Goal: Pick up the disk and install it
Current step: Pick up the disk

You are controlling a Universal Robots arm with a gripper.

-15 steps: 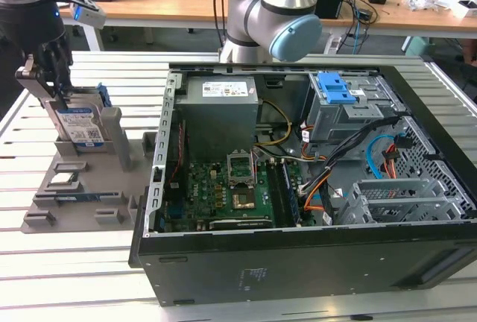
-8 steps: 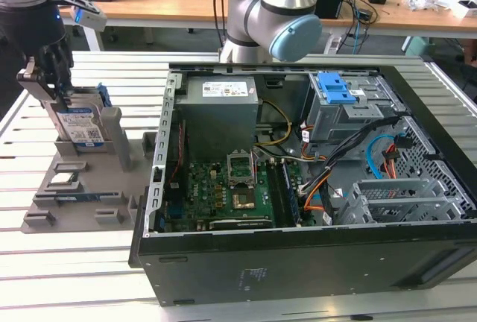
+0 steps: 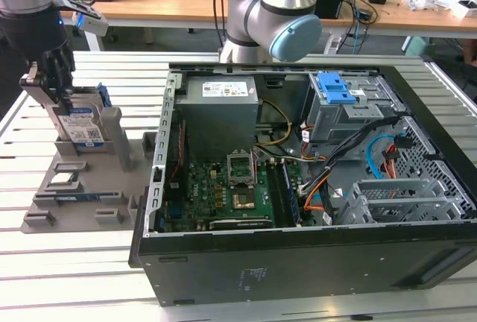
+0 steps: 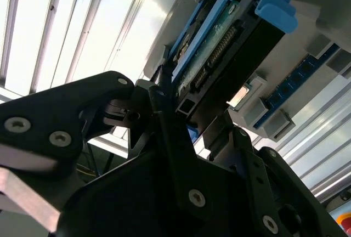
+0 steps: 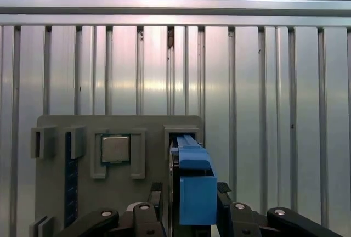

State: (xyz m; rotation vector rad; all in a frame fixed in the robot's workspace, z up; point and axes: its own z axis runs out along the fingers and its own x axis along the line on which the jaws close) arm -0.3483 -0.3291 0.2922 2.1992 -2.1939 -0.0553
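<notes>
At the exterior view's left the hand (image 3: 58, 97) is open around the top edge of the disk (image 3: 80, 130), which stands upright beneath it in a slot of the grey fixture (image 3: 82, 195) on the slatted worktop (image 3: 67, 277), the open computer case (image 3: 298, 270) well apart toward the exterior view's right.
</notes>
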